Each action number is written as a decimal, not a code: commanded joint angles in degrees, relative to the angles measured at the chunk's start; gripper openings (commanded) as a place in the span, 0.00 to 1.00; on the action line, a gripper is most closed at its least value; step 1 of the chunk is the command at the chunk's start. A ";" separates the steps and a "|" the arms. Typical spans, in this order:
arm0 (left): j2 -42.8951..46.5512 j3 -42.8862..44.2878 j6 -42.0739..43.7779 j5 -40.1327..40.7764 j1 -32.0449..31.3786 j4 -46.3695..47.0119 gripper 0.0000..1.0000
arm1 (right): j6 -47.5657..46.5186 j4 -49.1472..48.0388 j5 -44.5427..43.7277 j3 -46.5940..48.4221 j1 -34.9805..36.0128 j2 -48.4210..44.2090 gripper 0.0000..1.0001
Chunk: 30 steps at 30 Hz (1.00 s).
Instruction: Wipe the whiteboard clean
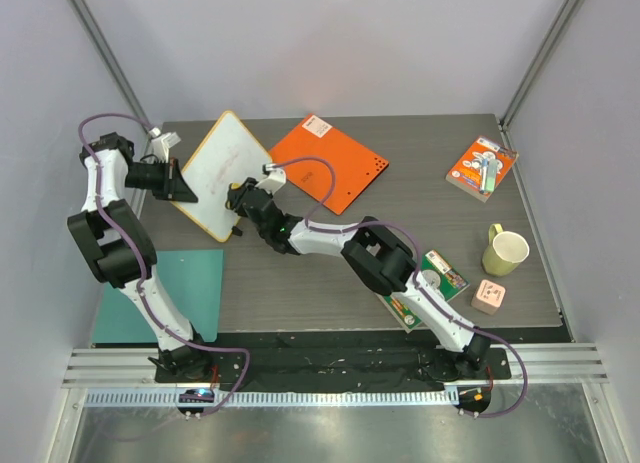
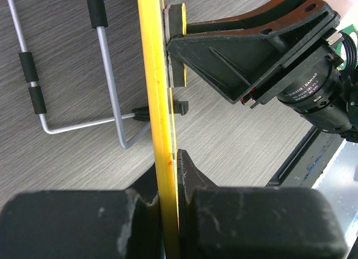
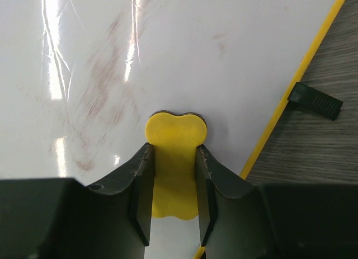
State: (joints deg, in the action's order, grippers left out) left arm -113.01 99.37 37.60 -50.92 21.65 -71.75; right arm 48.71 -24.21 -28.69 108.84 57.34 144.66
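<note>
The whiteboard (image 1: 228, 168), white with a yellow rim, stands tilted at the back left of the table. Edge-on in the left wrist view, its rim (image 2: 155, 91) runs between my left gripper (image 2: 170, 183), which is shut on it. My right gripper (image 3: 174, 175) is shut on a yellow eraser (image 3: 174, 144) pressed flat against the board's face (image 3: 168, 52), near its right rim. Faint brownish smears show on the board up and to the left of the eraser. From above, the right gripper (image 1: 241, 196) is at the board's lower right and the left gripper (image 1: 188, 189) at its left edge.
A wire stand (image 2: 106, 74) is behind the board, with a black clip (image 3: 316, 100) on the table by it. An orange board (image 1: 335, 163) lies behind the right arm, a teal sheet (image 1: 195, 283) at front left. A packaged tool (image 1: 482, 167), mug (image 1: 505, 251), pink block (image 1: 489, 296) and green package (image 1: 432, 283) are at right.
</note>
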 commanded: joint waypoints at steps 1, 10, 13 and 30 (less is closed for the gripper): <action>-0.63 -2.43 11.70 -2.17 -4.33 -4.54 0.00 | 4.28 11.10 11.38 -1.43 6.20 2.82 0.01; -0.63 -2.60 11.88 -2.26 -4.33 -4.63 0.00 | 7.54 13.84 12.78 -3.89 7.61 2.65 0.01; -0.46 -2.78 11.88 -2.35 -4.33 -4.81 0.00 | 8.85 14.27 10.76 -5.91 7.61 1.95 0.01; -0.19 -3.22 13.55 -1.03 -4.25 -6.48 0.00 | 10.10 9.97 1.97 -4.78 -4.51 -0.26 0.01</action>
State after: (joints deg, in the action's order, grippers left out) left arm -112.86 99.29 41.41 -51.44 21.65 -72.49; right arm 60.31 -19.64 -27.53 103.57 57.87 141.34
